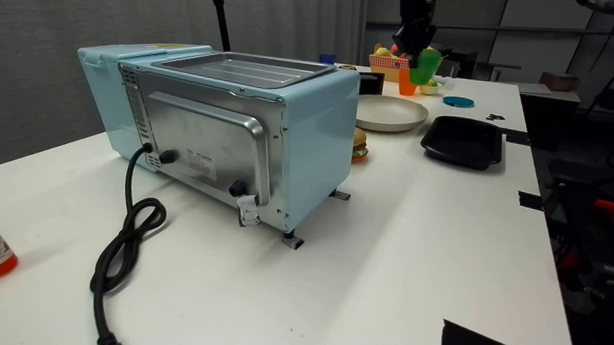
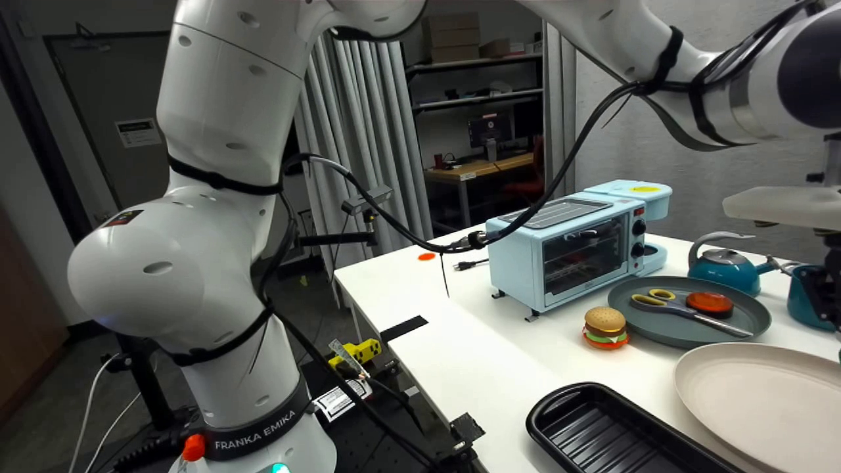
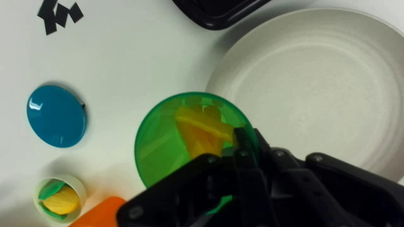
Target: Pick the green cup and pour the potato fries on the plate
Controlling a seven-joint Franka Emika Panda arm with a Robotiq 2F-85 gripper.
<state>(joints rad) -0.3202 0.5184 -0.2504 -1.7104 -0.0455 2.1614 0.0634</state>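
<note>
In the wrist view my gripper (image 3: 248, 134) is shut on the rim of the green cup (image 3: 154, 148), one fingertip inside the wall and one outside. The camera looks down into the cup's mouth, where several yellow potato fries (image 3: 205, 124) lie; my fingers partly hide them. To the right, lower down, is the cream plate (image 3: 303, 78), bare, its left edge overlapped by the cup in this view. An exterior view shows the cup (image 1: 424, 67) held off the table, leaning slightly, beyond the plate (image 1: 390, 113).
A black tray (image 2: 591, 433) sits beside the plate. Close to the cup are an orange cup (image 1: 406, 85), a blue lid (image 3: 56, 116) and a small white bowl (image 3: 79, 189). A toy burger (image 2: 604, 327), a grey plate (image 2: 631, 295) with scissors and a light blue oven (image 1: 317, 141) also stand there.
</note>
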